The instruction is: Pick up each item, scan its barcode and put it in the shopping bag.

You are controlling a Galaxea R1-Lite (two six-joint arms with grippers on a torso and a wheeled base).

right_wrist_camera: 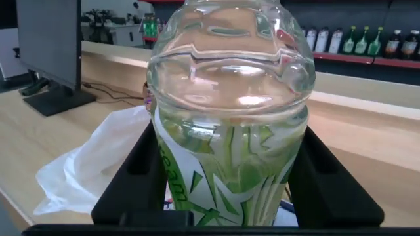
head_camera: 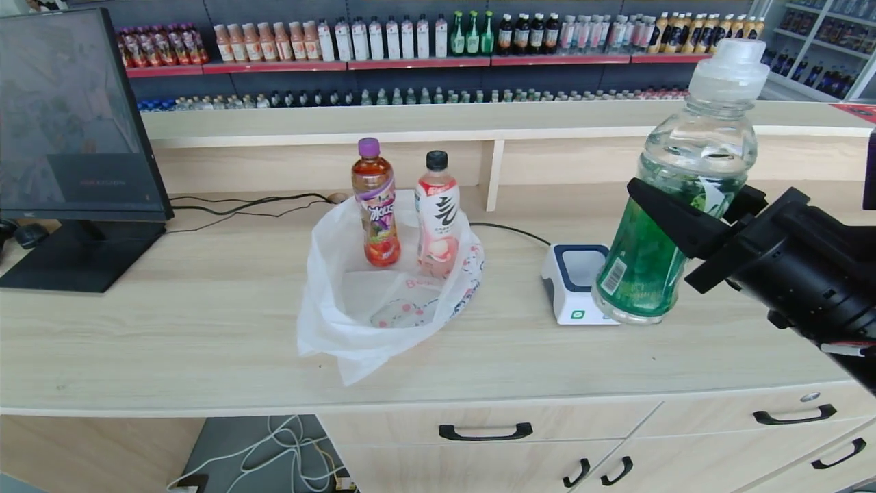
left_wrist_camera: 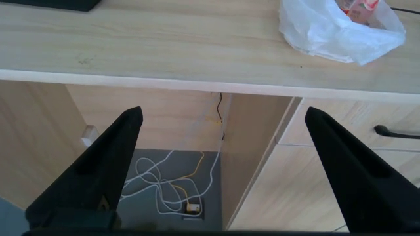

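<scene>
Green-labelled and clear above, the water bottle (head_camera: 640,263) hung tilted slightly in the air at the right end of the wooden counter (head_camera: 171,342), pinched around its middle by the right claw (head_camera: 684,205). One black finger crossed the label in front; the other was mostly hidden behind the bottle. A barcode showed low on the label. In the right wrist view the bottle's cap and base were cut off. Its base covered the near right corner of the white scanner (head_camera: 571,281), and whether it touched the scanner could not be told. Further left lay the white shopping bag (head_camera: 356,322), open at the top, with two bottles upright at its far side: one with a purple cap (head_camera: 375,205) and one with a black cap (head_camera: 436,216), whose lower part was veiled by the plastic. A dark monitor (head_camera: 68,123) stood at the counter's left end, cut off by the frame. The left claw (left_wrist_camera: 222,113) was spread wide and held nothing, low in front of the counter's edge, above cables (left_wrist_camera: 164,187) on the floor.
</scene>
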